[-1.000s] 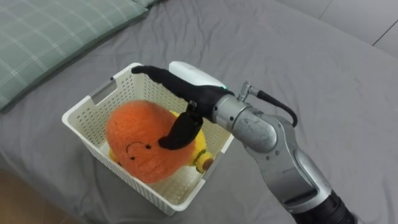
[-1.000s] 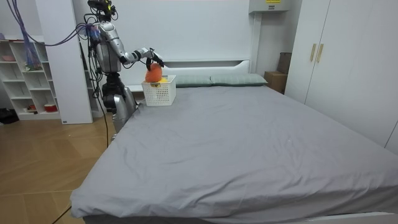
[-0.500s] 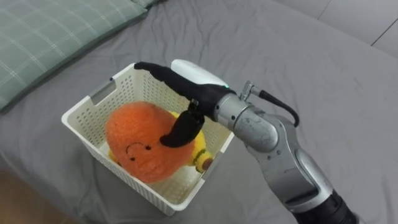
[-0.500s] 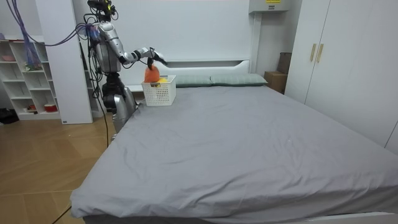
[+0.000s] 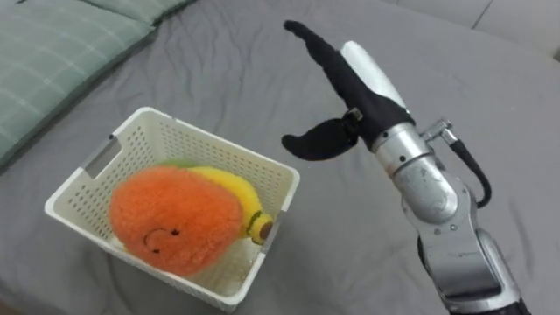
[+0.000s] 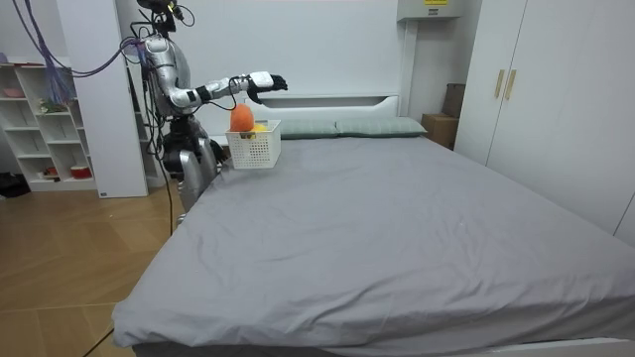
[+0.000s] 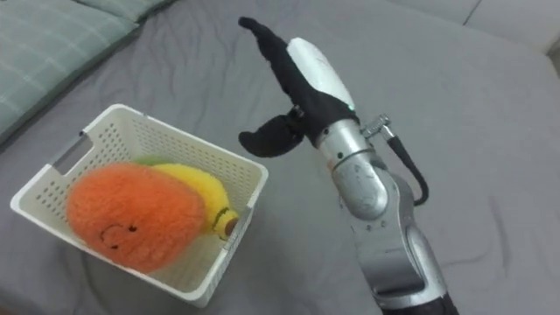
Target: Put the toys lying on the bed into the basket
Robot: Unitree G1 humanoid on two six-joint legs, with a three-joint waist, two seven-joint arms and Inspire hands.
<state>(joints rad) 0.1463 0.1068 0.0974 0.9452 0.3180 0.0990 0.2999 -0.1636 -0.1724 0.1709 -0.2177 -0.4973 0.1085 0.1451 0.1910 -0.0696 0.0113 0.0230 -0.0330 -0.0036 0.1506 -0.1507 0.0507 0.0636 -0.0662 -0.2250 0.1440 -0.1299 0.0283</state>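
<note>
A white slotted basket point(image 5: 229, 160) point(image 7: 201, 158) point(image 6: 254, 147) stands on the grey bed near its head-end corner. Inside it lie an orange round plush with a drawn face point(image 5: 171, 219) point(image 7: 127, 214) and a yellow banana plush point(image 5: 234, 192) point(image 7: 206, 197). A bit of green shows behind the orange plush. My right hand point(image 5: 354, 92) point(image 7: 302, 83) point(image 6: 268, 81) hovers above the bed to the right of the basket, open, fingers straight, thumb spread, holding nothing. I stand beside the bed at the basket's corner.
A green checked pillow point(image 5: 52, 52) lies left of the basket at the bed's head. The grey sheet point(image 6: 397, 218) stretches wide and flat past my hand. A white shelf unit point(image 6: 45, 129) stands behind me, wardrobes point(image 6: 536, 89) at the room view's right.
My right hand has lifted out of the basket and swung up and to the right, away from the orange plush. The eye view has shifted, so the basket sits further left.
</note>
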